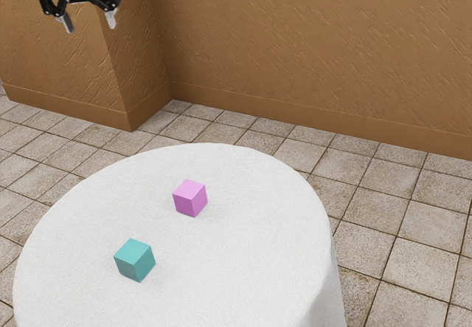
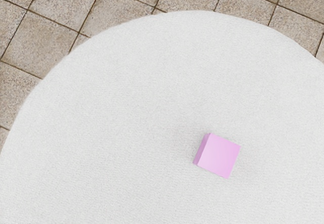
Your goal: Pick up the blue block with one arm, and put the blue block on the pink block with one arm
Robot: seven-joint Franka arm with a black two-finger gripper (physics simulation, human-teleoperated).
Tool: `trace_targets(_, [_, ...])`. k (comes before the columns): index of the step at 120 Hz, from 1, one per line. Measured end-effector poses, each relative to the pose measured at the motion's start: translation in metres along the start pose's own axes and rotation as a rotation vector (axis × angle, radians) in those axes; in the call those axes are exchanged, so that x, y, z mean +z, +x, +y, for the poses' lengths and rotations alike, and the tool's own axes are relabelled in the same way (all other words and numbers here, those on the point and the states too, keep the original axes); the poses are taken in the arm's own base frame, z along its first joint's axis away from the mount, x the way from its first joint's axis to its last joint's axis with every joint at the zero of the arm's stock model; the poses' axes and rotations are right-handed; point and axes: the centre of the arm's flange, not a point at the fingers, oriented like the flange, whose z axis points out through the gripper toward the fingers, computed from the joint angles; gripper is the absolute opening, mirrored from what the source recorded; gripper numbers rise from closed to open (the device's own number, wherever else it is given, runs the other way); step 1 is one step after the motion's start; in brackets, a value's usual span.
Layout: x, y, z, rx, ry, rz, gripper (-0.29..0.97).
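Here, high at the exterior view's far left, the fingers (image 1: 90, 24) hang spread wide and hold nothing, well apart from the round white table (image 1: 280, 268) on the tiled floor (image 1: 413, 216). Next to the right, on the table's near left part, sits the blue block (image 1: 134, 259), more teal than blue in this render, upright and untouched. Further right and farther back, near the table's middle, sits the pink block (image 1: 190, 198), apart from the blue one with bare cloth between them. The wrist view looks down from high up on the pink block (image 2: 216, 154) and the table (image 2: 126, 97).

The step in hand appears to be the reach for the blue block, so the task looks barely begun. To do it well, the hand would likely need to travel right and toward the near side until it stands straight over the blue block. It should then turn so the fingers face two opposite flat sides rather than the corners, and come down plumb at full spread. Closing around the block's middle height should give a level hold, which matters later for setting it flat on the pink block. The descent should keep away from the pink block so as not to nudge it.

Count: one blue block, one pink block, one table, one pair of fingers.
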Motion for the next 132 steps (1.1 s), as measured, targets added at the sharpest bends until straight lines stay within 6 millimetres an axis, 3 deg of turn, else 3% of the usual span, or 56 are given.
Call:
trace_targets(29, [0.004, -0.001, 0.009, 0.017, -0.008, -0.010, 0.68])
trace_targets(37, [0.025, -0.001, 0.012, 0.023, 0.004, -0.050, 0.68])
trace_targets(46, [0.047, 0.001, 0.000, 0.002, 0.039, -0.091, 0.68])
trace_targets(53, [0.065, -0.019, -0.004, 0.013, 0.051, -0.132, 0.68])
trace_targets(65, [0.109, -0.053, 0.008, 0.064, 0.077, -0.180, 0.68])
trace_targets(75, [0.120, -0.081, 0.008, 0.075, 0.079, -0.188, 0.68])
trace_targets(88, [0.145, -0.093, -0.023, 0.043, 0.084, -0.202, 0.68])
trace_targets(102, [0.175, -0.107, -0.034, 0.080, 0.078, -0.212, 0.68])
trace_targets(132, [0.270, -0.159, -0.050, 0.163, 0.064, -0.238, 0.68])
